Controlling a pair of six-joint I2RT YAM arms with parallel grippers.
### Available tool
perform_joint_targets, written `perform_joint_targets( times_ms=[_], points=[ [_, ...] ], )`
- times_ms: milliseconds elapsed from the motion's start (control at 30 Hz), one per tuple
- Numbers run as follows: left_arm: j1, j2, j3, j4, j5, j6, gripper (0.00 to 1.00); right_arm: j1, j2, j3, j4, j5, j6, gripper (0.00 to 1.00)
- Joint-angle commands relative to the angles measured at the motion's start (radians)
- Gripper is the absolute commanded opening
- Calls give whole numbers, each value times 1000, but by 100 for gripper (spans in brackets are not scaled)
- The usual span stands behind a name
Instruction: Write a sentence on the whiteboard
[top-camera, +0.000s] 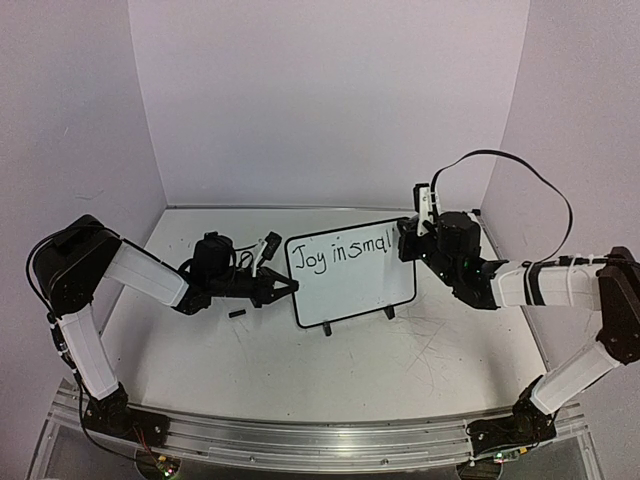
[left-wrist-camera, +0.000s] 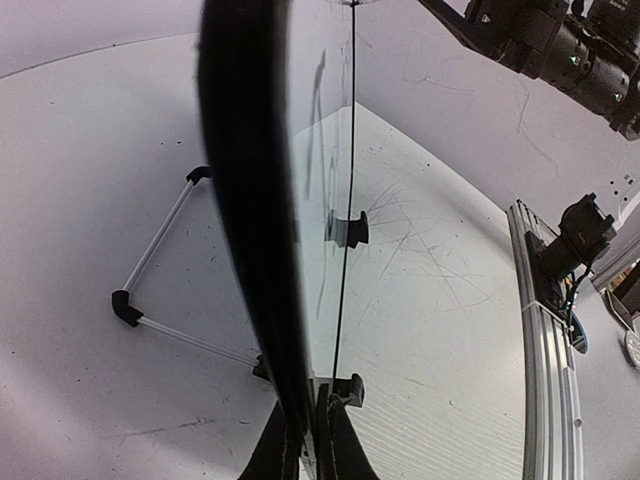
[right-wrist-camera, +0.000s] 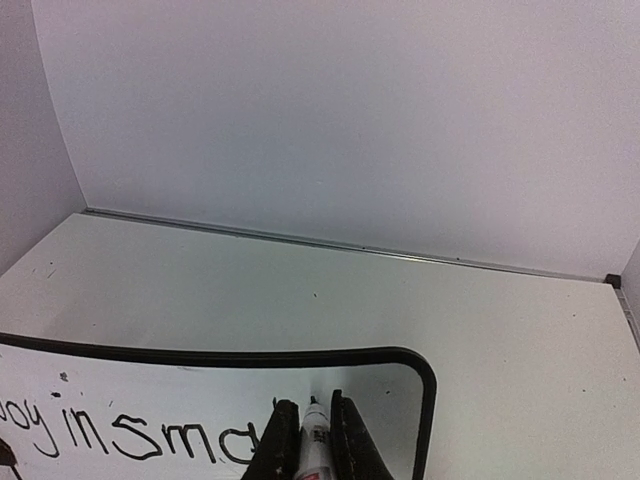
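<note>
The whiteboard (top-camera: 350, 285) stands upright on its two feet at the middle of the bench (top-camera: 420, 350). The left fingers (top-camera: 284, 290) are clamped tight on its frame at the 9 o'clock edge. The right fingers (right-wrist-camera: 281, 440) are closed on a marker (right-wrist-camera: 316, 440), its tip against the board near the 2 o'clock corner. The sentence (top-camera: 340, 255), in black along the top, reads "Joy in smal". Any strokes after that are too hidden to read. A small black piece (top-camera: 237, 314) lies on the bench at the board's 8 o'clock.
</note>
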Motion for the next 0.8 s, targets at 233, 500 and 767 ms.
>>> perform_joint_targets(
  times_ms=[233, 500, 767],
  points=[
    [10, -18, -9, -39, -71, 67, 0, -4, -1, -15, 23, 13, 19, 0],
    [10, -22, -10, -41, -72, 66, 0, -4, -9, -54, 19, 13, 38, 0],
    [10, -20, -8, -42, -71, 66, 0, -4, -14, -73, 16, 30, 41, 0]
  ],
)
